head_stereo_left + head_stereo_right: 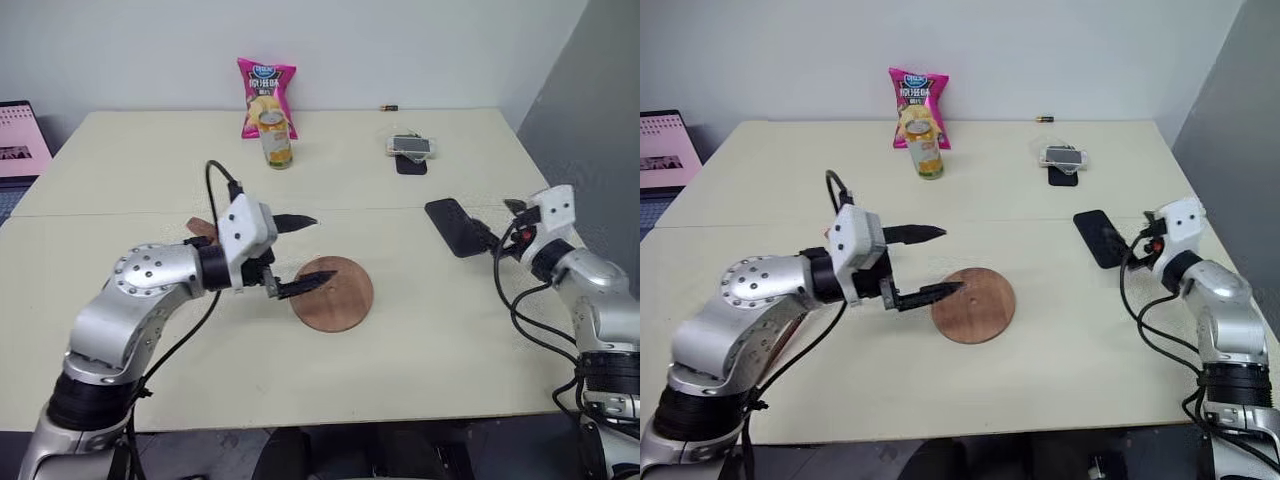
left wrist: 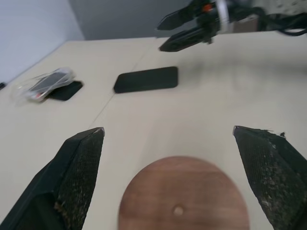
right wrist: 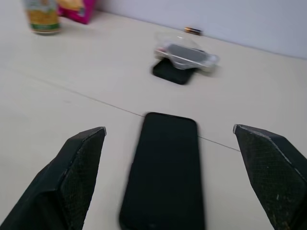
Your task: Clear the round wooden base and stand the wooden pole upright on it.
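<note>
The round wooden base [image 1: 333,293] lies flat and bare near the middle of the table [image 1: 450,330], so the clearing step appears done. A black phone [image 1: 456,227] lies flat on the table to the right, just ahead of the right gripper [image 3: 177,182], whose fingers stand wide apart with nothing between them.

The left gripper [image 1: 300,252] hovers at the base's left edge, fingers spread wide and empty. A small reddish-brown wooden piece [image 1: 203,228] shows just behind the left arm; whether it belongs to the wooden pole cannot be told, and the rod itself is not made out.

Judgement: the next step is to locate and grasp the pole, then set its disc end squarely on the base.

Surface: 2 pale tabletops butted together. At the far side stand 1 can [image 1: 277,139] and 1 pink snack bag [image 1: 265,95]; a cased phone [image 1: 411,146] lies far right. Walls are plain and pale.
</note>
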